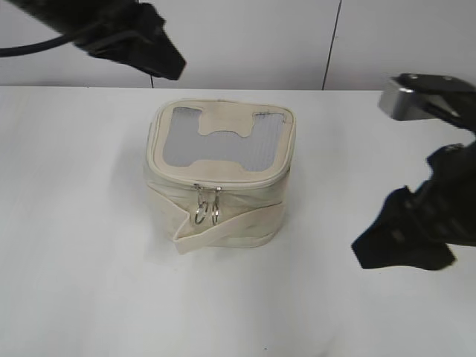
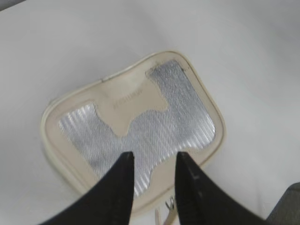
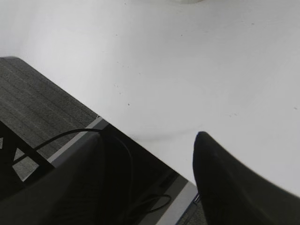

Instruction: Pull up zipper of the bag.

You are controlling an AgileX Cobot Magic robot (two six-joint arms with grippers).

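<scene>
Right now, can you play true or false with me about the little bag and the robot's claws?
1. The bag stands on the white table. True.
2. The left gripper is squeezing the bag's silver rings. False: its fingers are apart and hold nothing, above the grey mesh top.
3. Two silver ring pulls hang side by side on the bag's front. True.
4. The right gripper is touching the bag. False: it is off to the side, with bare table between them.
5. A cream strap crosses the bag's side. True.

Slanted exterior; left wrist above bag point(image 2: 136, 122)
</scene>
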